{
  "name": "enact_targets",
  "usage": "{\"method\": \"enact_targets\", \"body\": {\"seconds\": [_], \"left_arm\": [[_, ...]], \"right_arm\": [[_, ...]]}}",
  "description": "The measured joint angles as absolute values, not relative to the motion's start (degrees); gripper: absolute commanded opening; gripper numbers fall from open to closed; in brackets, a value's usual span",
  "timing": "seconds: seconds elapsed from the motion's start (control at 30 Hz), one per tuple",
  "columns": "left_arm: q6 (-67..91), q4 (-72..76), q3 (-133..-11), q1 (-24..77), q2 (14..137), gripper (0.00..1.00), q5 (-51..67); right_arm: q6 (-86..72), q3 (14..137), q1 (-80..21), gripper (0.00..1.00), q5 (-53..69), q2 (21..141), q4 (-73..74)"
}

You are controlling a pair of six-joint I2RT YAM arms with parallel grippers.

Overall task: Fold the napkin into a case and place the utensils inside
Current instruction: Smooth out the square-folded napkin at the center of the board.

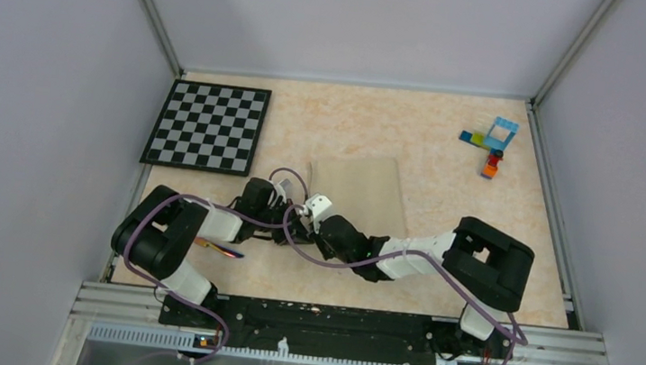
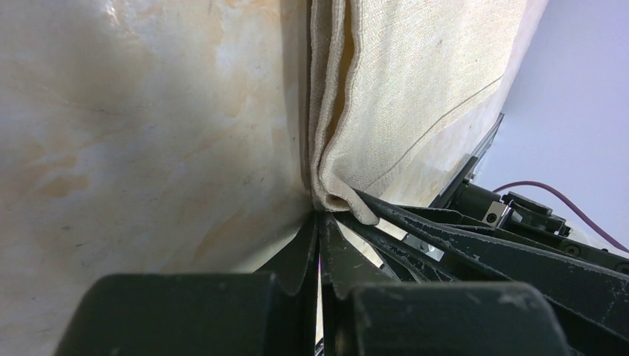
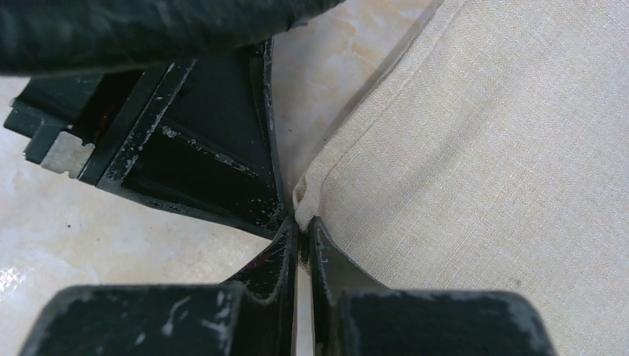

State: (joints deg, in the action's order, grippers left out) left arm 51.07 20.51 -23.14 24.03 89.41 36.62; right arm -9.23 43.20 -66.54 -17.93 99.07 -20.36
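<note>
At the near-left corner of the napkin (image 1: 359,191) I have both claws meeting. On the left gripper (image 2: 319,222) the fingers are together, tips right at the layered corner; it looks like a pinch on the cloth. On the right gripper (image 3: 300,230) the fingers are together too, with a small bunch of hem nipped between the tips. The napkin lies flat in the middle of the table (image 1: 443,213), right of the chequered board (image 1: 208,125) and well apart from the toy bricks (image 1: 494,144).

Progress, my read: early to mid. The cloth is folded at least once, since the left wrist view shows stacked layers at the edge. The top view gives a broad rectangle, though, not a narrow tapered case. So more folding is left, then loading.

Only one utensil spotted: the rainbow-tinted piece (image 1: 222,249), on the table beside the left arm, apart from the cloth. Other cutlery is not visible, maybe under the arms, can't say.

Containers: the case is the only one, and it isn't formed. Nothing sits in or on the napkin.
</note>
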Motion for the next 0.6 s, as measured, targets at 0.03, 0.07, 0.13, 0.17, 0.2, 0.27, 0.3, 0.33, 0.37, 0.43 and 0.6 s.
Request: {"method": "enact_targets", "body": {"seconds": [0.03,0.07,0.13,0.17,0.2,0.27,0.3,0.33,0.37,0.43,0.6], "left_arm": [[51.1,20.5,-23.1,24.0,89.4,0.04,36.6],[51.1,20.5,-23.1,24.0,89.4,0.04,36.6],[51.0,20.5,-23.1,24.0,89.4,0.04,36.6],[51.0,20.5,-23.1,24.0,89.4,0.05,36.6],[50.9,20.4,-23.2,24.0,89.4,0.07,36.6],[50.9,20.4,-23.2,24.0,89.4,0.11,36.6],[50.9,20.3,-23.2,24.0,89.3,0.15,36.6],[50.8,19.8,-23.2,24.1,89.0,0.2,36.6],[50.7,19.0,-23.1,24.0,88.5,0.23,36.6],[50.1,17.3,-23.1,24.1,87.1,0.26,36.6],[47.9,11.2,-23.2,24.1,81.2,0.32,35.4]], "right_arm": [[-9.3,43.2,-66.3,0.0,-17.9,99.1,-20.4],[-9.6,43.2,-66.2,0.0,-17.9,99.1,-20.5],[-9.8,43.2,-66.2,0.01,-17.9,99.1,-20.6],[-9.9,43.2,-66.1,0.07,-17.9,99.1,-20.6],[-10.1,43.2,-66.1,0.13,-17.8,99.1,-20.6],[-10.4,43.2,-66.0,0.28,-17.7,99.1,-20.5],[-10.6,43.2,-66.0,0.35,-17.6,99.1,-20.4],[-10.9,43.2,-65.8,0.42,-17.6,99.1,-20.0],[-10.9,43.2,-65.7,0.48,-17.6,98.9,-19.3],[-11.9,43.2,-65.0,0.57,-17.1,97.6,-17.2],[-15.6,43.2,-63.5,0.59,-13.1,87.2,-9.0]]}}
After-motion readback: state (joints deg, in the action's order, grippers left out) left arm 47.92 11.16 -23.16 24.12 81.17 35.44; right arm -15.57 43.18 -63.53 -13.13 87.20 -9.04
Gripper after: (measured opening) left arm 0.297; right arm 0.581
